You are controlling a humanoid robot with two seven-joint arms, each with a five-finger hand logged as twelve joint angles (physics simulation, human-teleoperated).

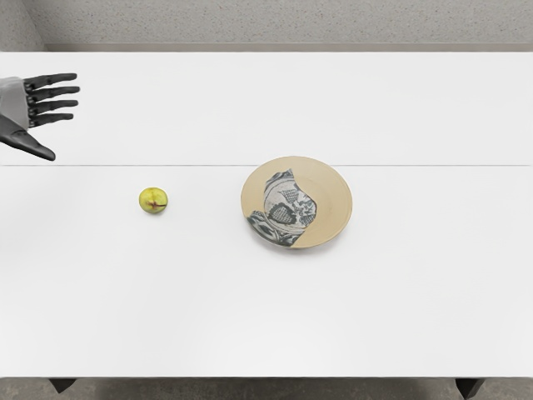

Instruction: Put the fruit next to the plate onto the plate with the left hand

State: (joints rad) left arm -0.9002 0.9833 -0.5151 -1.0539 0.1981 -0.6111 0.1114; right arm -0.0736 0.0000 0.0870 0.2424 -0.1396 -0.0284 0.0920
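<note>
the small round yellow-green fruit point(153, 201), with a reddish-brown mark on top, sat alone on the wide white tabletop point(266, 317), nothing touching it. it lay to the left of the round tan ceramic plate point(335, 185), near it but clearly apart, with a strip of bare table between the two. the plate rested flat near the middle of the table, its tan rim bare and a grey-blue patterned patch over its centre and lower left. nothing lay on it, so the job was not yet done.

and over at the far left edge was the dark five-fingered left hand point(35, 112), well apart from the fruit and farther back on the table. its fingers point(58, 91) were stretched out straight and spread, pointing right, the thumb point(35, 148) angled down and away, holding nothing. that looked like a ready pose, a hand opened wide ahead of a reach rather than one mid-grasp. the right hand was nowhere in view.

my read: this was the very start. the fruit's spot on the left side suited the left arm nicely, with a reach forward and inward, then a carry rightward to the plate. a round fruit could roll, so the fingers would need to close around it, not nudge it.
</note>
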